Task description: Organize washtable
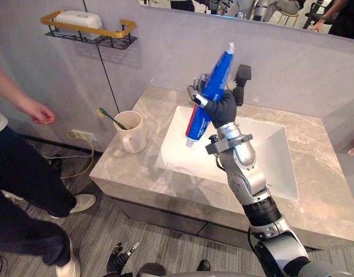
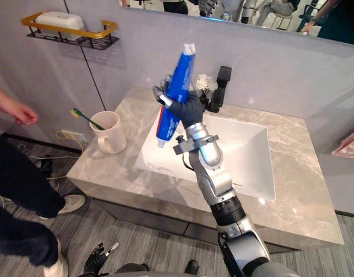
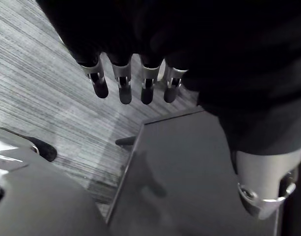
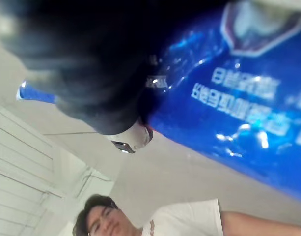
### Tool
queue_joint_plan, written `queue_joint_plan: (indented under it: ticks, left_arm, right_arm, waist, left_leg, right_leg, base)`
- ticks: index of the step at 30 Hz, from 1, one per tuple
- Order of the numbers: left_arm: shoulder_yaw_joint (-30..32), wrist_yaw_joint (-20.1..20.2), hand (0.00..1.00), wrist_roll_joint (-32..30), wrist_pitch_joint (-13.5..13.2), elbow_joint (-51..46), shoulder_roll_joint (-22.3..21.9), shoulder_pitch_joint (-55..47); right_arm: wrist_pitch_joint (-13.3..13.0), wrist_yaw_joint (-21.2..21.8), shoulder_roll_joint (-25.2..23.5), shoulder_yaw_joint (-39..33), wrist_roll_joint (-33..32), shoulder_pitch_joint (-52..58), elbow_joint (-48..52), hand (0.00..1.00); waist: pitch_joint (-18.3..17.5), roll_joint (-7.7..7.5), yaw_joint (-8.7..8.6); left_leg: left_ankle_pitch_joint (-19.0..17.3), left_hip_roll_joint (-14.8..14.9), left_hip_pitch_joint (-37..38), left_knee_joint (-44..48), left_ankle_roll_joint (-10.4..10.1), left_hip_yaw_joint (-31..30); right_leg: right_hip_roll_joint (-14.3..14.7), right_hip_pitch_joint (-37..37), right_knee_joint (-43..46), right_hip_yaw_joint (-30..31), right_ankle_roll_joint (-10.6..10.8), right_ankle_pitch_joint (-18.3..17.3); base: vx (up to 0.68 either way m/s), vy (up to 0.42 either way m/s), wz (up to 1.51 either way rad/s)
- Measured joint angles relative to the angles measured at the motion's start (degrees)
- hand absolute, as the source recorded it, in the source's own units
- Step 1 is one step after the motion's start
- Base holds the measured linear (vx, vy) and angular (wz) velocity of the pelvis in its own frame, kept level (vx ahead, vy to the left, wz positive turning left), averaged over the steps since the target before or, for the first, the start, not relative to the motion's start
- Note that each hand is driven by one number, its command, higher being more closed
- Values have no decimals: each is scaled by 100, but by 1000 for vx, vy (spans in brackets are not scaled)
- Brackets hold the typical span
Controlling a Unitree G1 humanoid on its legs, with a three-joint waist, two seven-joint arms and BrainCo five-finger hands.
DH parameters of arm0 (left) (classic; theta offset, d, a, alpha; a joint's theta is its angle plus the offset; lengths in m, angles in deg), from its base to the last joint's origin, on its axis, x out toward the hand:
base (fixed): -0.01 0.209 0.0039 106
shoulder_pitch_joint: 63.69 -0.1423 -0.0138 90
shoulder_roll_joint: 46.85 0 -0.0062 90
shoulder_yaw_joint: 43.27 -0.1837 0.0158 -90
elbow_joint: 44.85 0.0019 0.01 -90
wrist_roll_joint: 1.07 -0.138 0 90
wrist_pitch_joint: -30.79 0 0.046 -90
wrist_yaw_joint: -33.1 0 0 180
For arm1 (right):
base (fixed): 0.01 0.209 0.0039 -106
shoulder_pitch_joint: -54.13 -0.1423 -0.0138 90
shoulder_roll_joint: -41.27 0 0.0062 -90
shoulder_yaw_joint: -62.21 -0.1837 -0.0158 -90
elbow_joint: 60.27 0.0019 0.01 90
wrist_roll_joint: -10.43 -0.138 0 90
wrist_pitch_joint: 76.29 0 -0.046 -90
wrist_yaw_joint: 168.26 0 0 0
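A blue toothpaste tube (image 1: 210, 95) with a white cap end pointing down hangs tilted above the white sink (image 1: 275, 153), with my right hand (image 1: 220, 107) shut on its middle. The same tube (image 4: 248, 103) shows up close in the right wrist view. A cream mug (image 1: 130, 131) holding a green toothbrush (image 1: 110, 117) stands on the marble counter (image 1: 136, 173) left of the sink. My left hand (image 3: 135, 83) hangs low beside the cabinet over the floor, its fingers straight and holding nothing.
A black faucet (image 1: 241, 83) rises behind the sink. A gold-railed wall shelf (image 1: 87, 29) with a white box hangs at the upper left. A person (image 1: 21, 144) stands to the left of the counter, one hand reaching forward. The counter right of the sink is bare.
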Motion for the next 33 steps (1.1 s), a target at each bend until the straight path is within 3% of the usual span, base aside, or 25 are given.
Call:
queue_joint_plan:
  ticks: [12,17,23,33]
  left_arm:
    - [-255,5,0,-220,-5,8,144,0]
    - [-360,6,0,-226,2,123,216,0]
    - [-437,10,0,-225,4,109,260,5]
    - [-510,7,0,-225,-1,114,322,4]
  right_arm:
    - [-22,-544,126,-38,313,-1285,-1171,100]
    - [-23,-746,101,-38,441,-1660,-1570,100]
    - [-3,-879,104,-150,487,-1787,-2000,100]
    - [30,-1095,100,-294,491,-2348,-2518,100]
  waist:
    - [82,-14,379]
    - [220,-34,421]
    - [326,-36,688]
    - [542,-58,834]
  left_leg:
    - [38,-15,-145,10,-33,-329]
    - [39,-35,-233,67,-34,-496]
    - [39,-55,-344,105,-37,-689]
    - [39,-80,-528,193,-45,-813]
  right_leg:
    - [-13,12,2,-314,34,-61]
    - [-23,25,2,-478,44,-94]
    - [-28,16,4,-660,95,-146]
    - [-40,-67,16,-790,119,-168]
  base:
    - [16,24,15]
    - [3,27,17]
    - [11,26,18]
    - [10,26,6]
